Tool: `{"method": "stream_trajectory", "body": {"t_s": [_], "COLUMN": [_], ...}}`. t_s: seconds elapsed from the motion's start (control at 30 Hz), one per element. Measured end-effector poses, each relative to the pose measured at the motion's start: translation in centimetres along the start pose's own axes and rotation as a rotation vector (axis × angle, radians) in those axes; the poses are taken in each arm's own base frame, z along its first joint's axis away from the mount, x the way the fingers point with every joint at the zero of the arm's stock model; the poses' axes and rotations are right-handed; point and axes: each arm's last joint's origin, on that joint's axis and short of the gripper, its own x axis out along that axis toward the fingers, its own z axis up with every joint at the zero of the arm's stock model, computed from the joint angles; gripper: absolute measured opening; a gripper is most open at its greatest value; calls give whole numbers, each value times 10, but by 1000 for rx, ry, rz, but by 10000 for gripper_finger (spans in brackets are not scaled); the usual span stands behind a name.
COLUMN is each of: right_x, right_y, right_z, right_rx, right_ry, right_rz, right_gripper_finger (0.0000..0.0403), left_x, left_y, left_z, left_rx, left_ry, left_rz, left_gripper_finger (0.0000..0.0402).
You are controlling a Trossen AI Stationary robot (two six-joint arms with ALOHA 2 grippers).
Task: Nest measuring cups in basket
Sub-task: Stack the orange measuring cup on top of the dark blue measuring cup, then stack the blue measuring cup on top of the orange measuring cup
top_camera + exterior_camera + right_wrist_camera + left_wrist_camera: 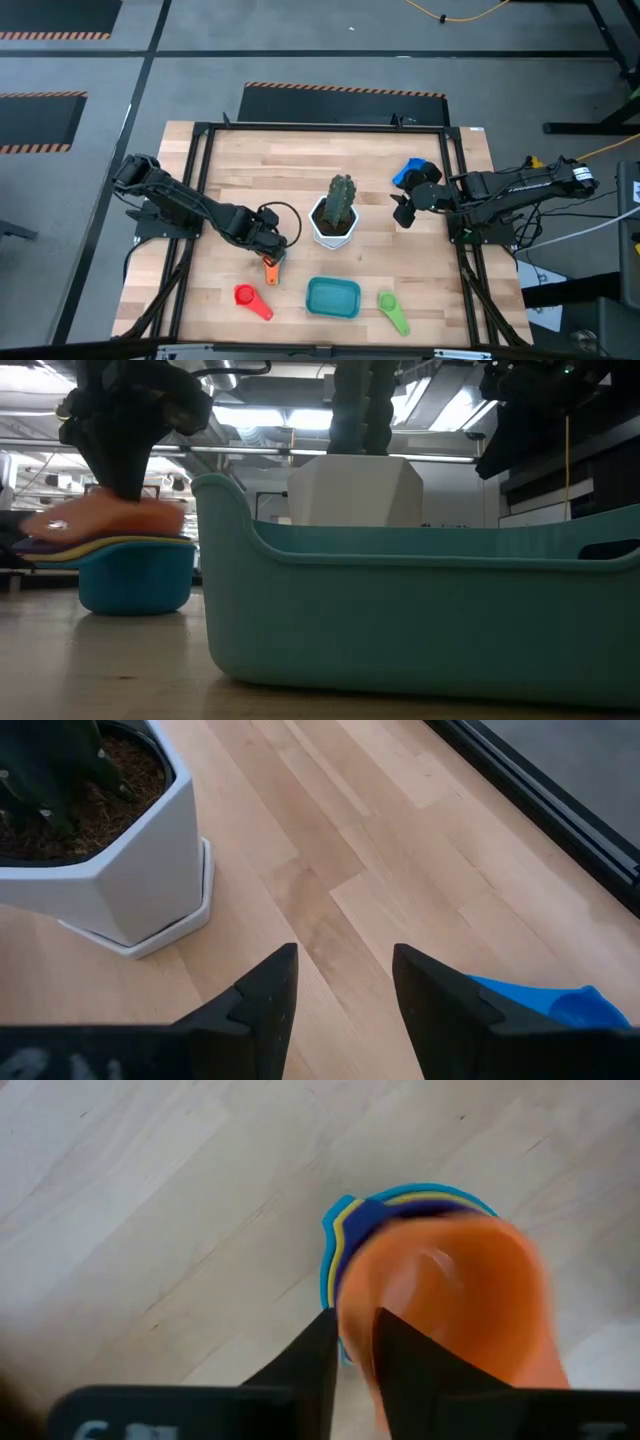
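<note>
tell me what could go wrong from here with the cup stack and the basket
The left gripper stands at the rim of the orange cup, the top of a nested stack on the table; pulling away could drag that cup back out or tip the stack. The stack stands outside the teal basket, so it has yet to be carried over and could come apart on the way. The red cup and green cup lie loose beside the basket.

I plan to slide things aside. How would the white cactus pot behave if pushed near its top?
The white cactus pot would probably tip rather than slide: the cactus stands tall above it and the soil adds weight high up. It sits on a shallow saucer, so a low push may move both together. Its faceted walls look rigid and smooth.
</note>
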Motion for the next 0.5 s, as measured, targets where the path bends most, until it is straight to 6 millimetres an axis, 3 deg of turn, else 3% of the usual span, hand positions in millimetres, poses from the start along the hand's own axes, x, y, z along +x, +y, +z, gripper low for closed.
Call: {"method": "stream_trajectory", "body": {"t_s": [0.2, 0.5], "right_x": [0, 0], "right_y": [0, 0], "right_z": [0, 0], "right_rx": [-3, 3], "right_ry": [0, 0], "right_rz": [0, 0], "right_gripper_finger": [171, 171], "left_x": [0, 0], "left_y": [0, -1], "left_z": [0, 0], "left_rx": [0, 5], "left_ry": [-1, -8], "left_rz": [0, -8], "left_gripper_finger": [104, 107]}}
